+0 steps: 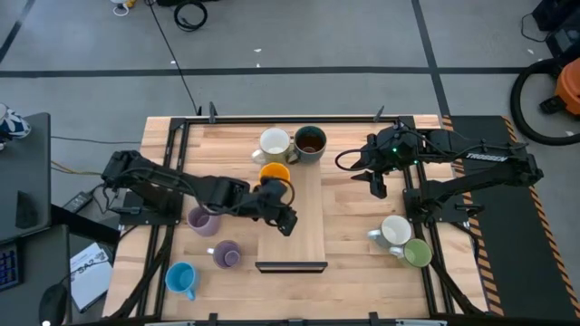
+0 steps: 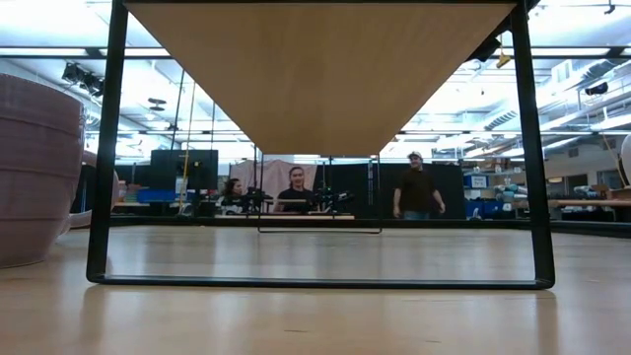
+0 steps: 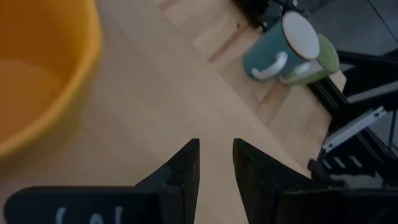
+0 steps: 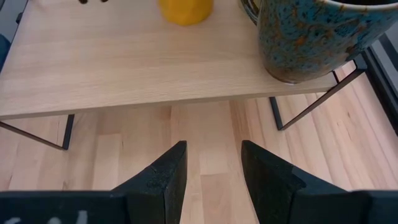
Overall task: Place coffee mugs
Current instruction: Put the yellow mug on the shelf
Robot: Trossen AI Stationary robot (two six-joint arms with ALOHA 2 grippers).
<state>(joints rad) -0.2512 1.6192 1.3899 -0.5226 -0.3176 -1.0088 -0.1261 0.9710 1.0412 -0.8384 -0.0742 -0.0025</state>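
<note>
A raised wooden shelf (image 1: 304, 244) stands mid-table. On its far end stand a white mug (image 1: 274, 141), a dark grey mug (image 1: 310, 142) (image 4: 311, 37) and, nearer, an orange mug (image 1: 275, 172) (image 3: 43, 74). My left gripper (image 1: 290, 225) (image 3: 216, 146) hovers open over the shelf, just on the near side of the orange mug and apart from it. My right gripper (image 1: 377, 188) (image 4: 213, 149) is open above the table, right of the shelf, facing it. Two lavender mugs (image 1: 201, 219) (image 1: 227, 254) and a light blue one (image 1: 181, 279) stand on the table, left of the shelf.
A white-rimmed mug (image 1: 395, 230) (image 3: 292, 40) and a green mug (image 1: 418, 254) (image 3: 326, 59) stand together near the table's right near corner. The shelf's near half is bare wood. The low view looks under the shelf (image 2: 315, 69), a lavender mug (image 2: 35, 168) at its left; people stand far behind.
</note>
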